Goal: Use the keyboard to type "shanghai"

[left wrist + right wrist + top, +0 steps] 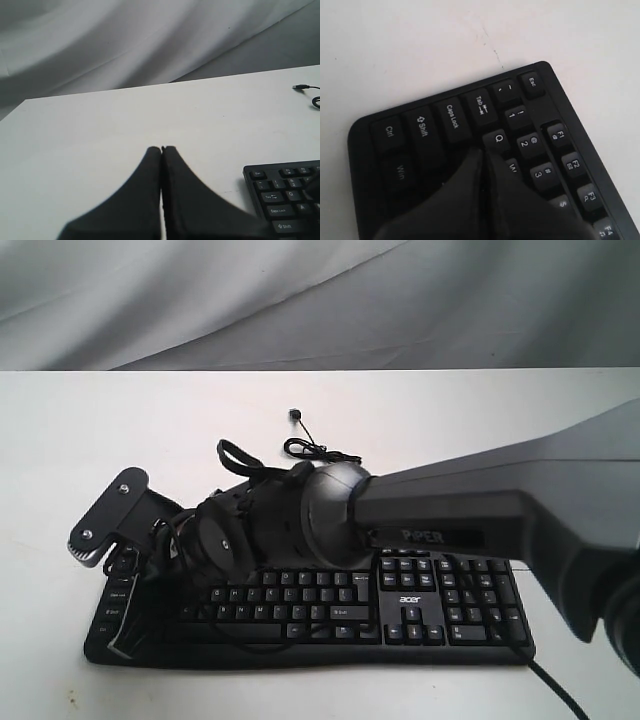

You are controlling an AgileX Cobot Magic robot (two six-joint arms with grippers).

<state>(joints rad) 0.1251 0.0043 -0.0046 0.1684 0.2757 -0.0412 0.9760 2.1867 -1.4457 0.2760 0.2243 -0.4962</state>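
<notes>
A white table takes up most of the scene. Its top is matte and plain, and its far edge runs straight across the exterior view. Behind it hangs a grey cloth, loose, with long soft folds slanting across it. The left wrist view shows one far corner of the table against this cloth. In the right wrist view the tabletop bears a few faint, thin scratches.

"acer" on keyboard, "PIPER" on arm
</notes>
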